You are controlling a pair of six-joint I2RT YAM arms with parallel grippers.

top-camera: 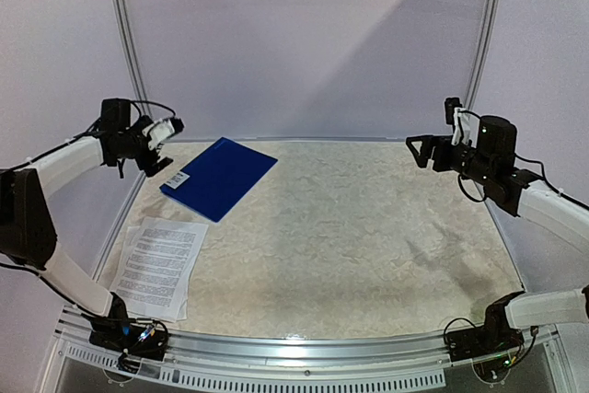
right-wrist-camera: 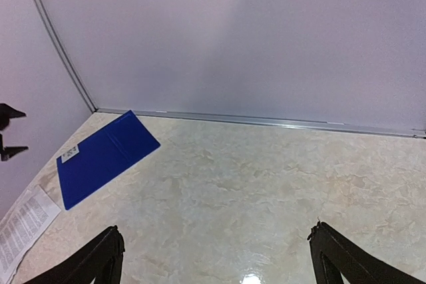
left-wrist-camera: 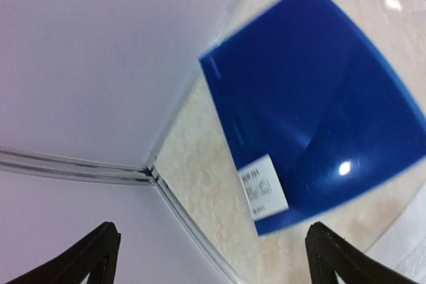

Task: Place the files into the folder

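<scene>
The blue folder [top-camera: 219, 178] lies shut at the table's back left, with a white label [top-camera: 179, 177] at its near left corner. It also shows in the left wrist view [left-wrist-camera: 319, 118] and the right wrist view [right-wrist-camera: 103, 157]. The files [top-camera: 159, 264] are printed white sheets lying flat at the near left, in front of the folder; their edge shows in the right wrist view [right-wrist-camera: 23, 224]. My left gripper [top-camera: 166, 146] is open and empty, raised above the table just left of the folder's label corner. My right gripper [top-camera: 417, 151] is open and empty, raised at the right, facing left.
The table [top-camera: 368, 246] has a beige marbled top. White walls with metal rails stand close at the back and on both sides. A metal rail runs along the near edge [top-camera: 304, 349] between the arm bases.
</scene>
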